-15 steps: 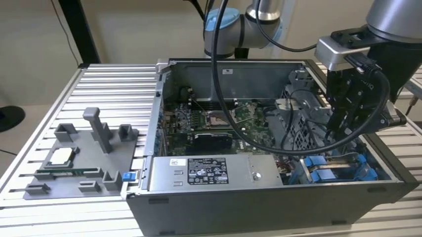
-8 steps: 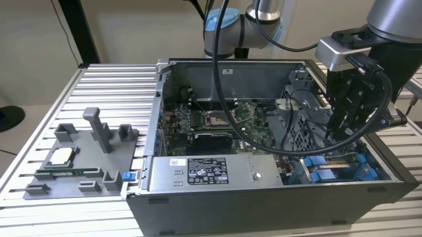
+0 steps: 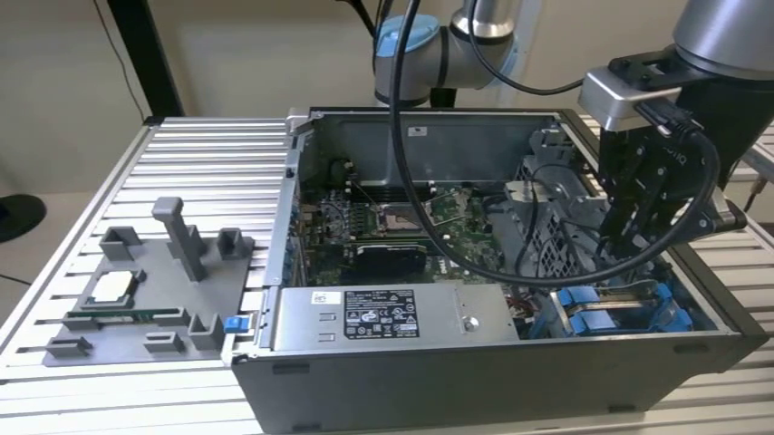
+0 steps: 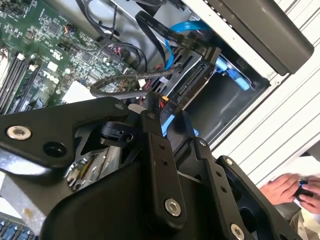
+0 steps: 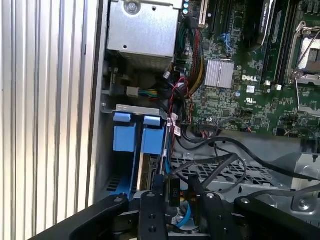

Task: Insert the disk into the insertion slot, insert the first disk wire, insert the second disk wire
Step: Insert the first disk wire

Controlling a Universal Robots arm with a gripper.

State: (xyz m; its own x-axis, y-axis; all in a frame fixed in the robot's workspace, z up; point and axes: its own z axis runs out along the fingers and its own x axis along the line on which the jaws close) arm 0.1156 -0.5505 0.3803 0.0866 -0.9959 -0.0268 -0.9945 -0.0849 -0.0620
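In the exterior view, locate the gripper (image 3: 623,237) toward the exterior view's right, hanging inside the open chassis (image 3: 484,372) above the blue-railed insertion slot (image 3: 672,317) in the lower right of the frame. Note the disk (image 3: 617,313) lying in that slot by its blue carrier; treat the disk insertion as apparently done. Note also the power-supply box (image 3: 369,317) at lower centre with a white printed label, print left unread, and a grey fixture plate (image 3: 133,299) on the ribbed surface (image 3: 206,154) at the exterior view's left. In the second wrist view, find the gripper (image 4: 170,120) just beside the disk (image 4: 187,82), jaws seemingly clamped on a wire connector (image 4: 163,102), with a blue wire (image 4: 185,25) close above the disk. Judge the connector near the disk but not confirmed seated. Observe a person's hand (image 4: 290,190) outside the chassis. In the first wrist view, find the gripper (image 5: 180,200) between the disk (image 5: 152,140) and the perforated cage (image 5: 215,172), jaws closed on the wire connector (image 5: 172,192). Note white printing on the motherboard (image 5: 240,100) and small stickers on the wiring; leave both unread. Count one wire insertion as in hand. Cannot tell whether first or second wire, nor confirm any wire fully plugged.
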